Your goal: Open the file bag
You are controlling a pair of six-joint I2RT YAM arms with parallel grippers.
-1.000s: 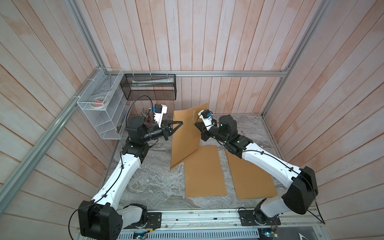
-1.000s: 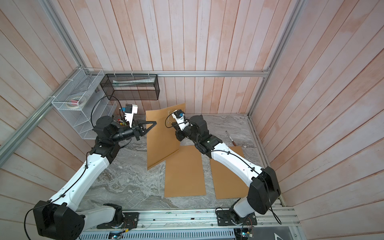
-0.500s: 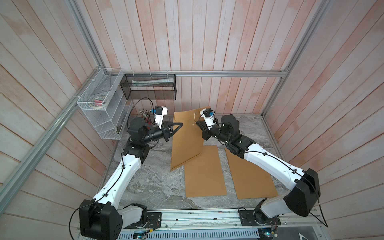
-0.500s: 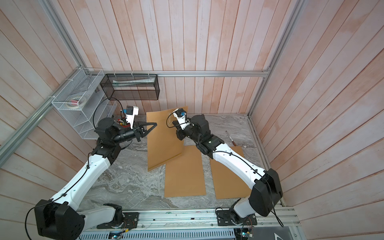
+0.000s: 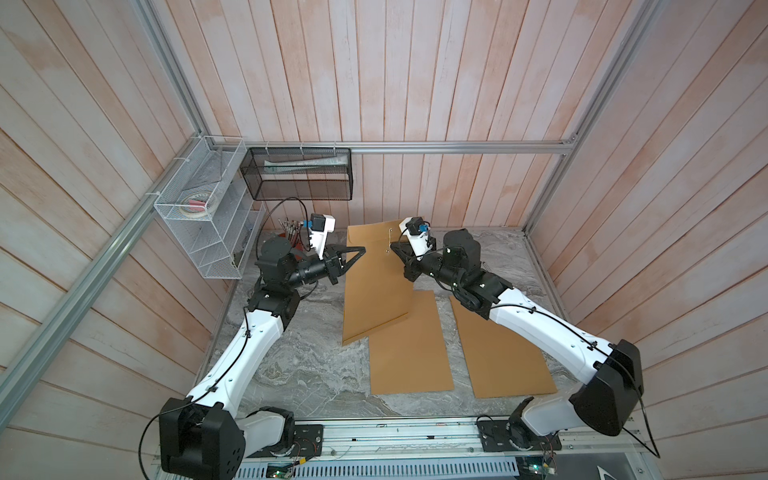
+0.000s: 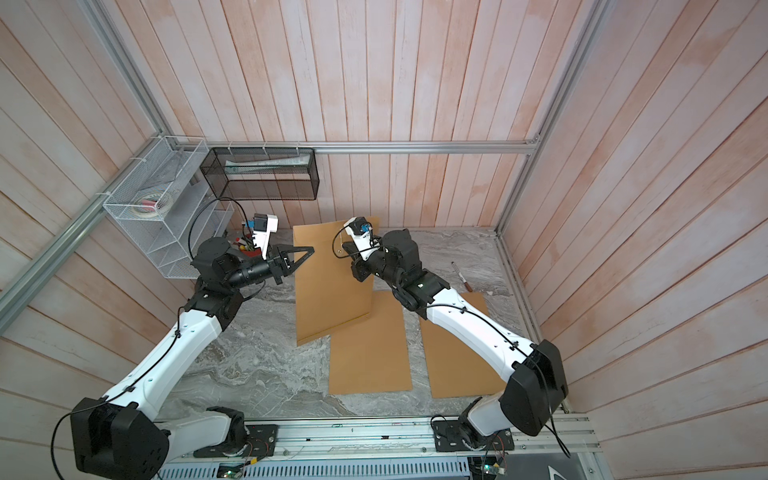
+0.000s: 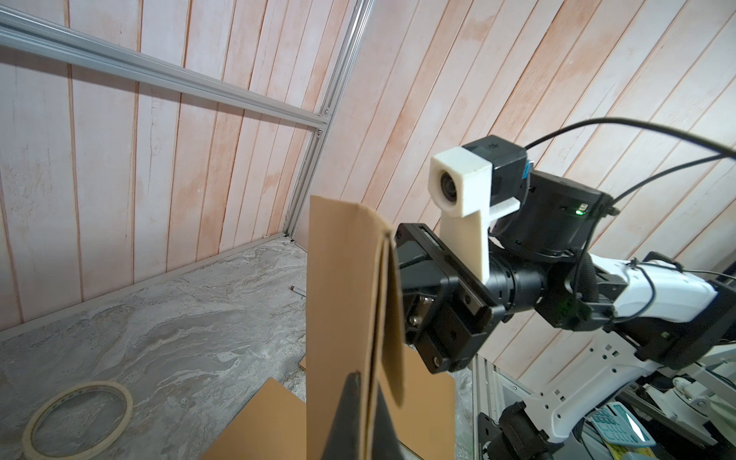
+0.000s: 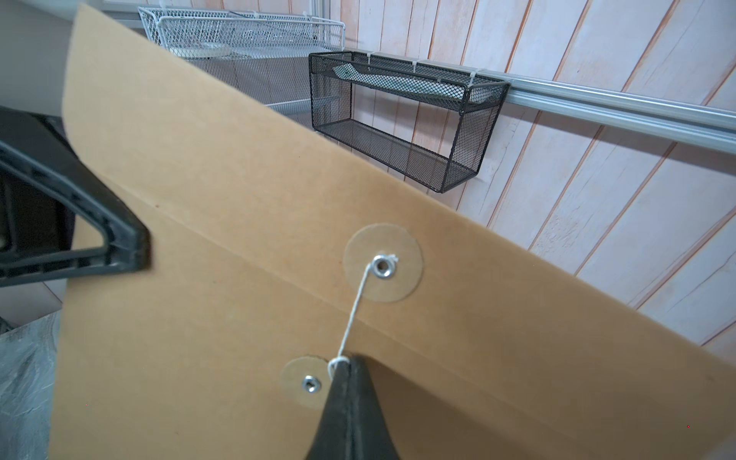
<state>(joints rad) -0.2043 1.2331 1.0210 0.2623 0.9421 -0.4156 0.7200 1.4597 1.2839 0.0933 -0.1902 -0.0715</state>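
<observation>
**File bag held between two grippers.** The file bag [image 5: 376, 286] stood nearly upright above the table [image 5: 307, 365]. Its lower end reached down beside a flat envelope [image 5: 409, 353] lying there. The left gripper [image 5: 362, 250] was pressed together on the bag's side edge, one finger on each face. The right gripper [image 8: 349, 364], its jaws closed, pinched the white string [image 8: 355, 308]. The string ran from the upper disc [image 8: 382, 263] to the fingertips, just beside the lower disc [image 8: 308, 382].

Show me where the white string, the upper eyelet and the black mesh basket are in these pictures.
white string [image 8: 353, 314]: right wrist view, middle of its stretch.
upper eyelet [image 8: 389, 269]: right wrist view, its metal ring.
black mesh basket [image 8: 476, 135]: right wrist view, its end wall.
</observation>
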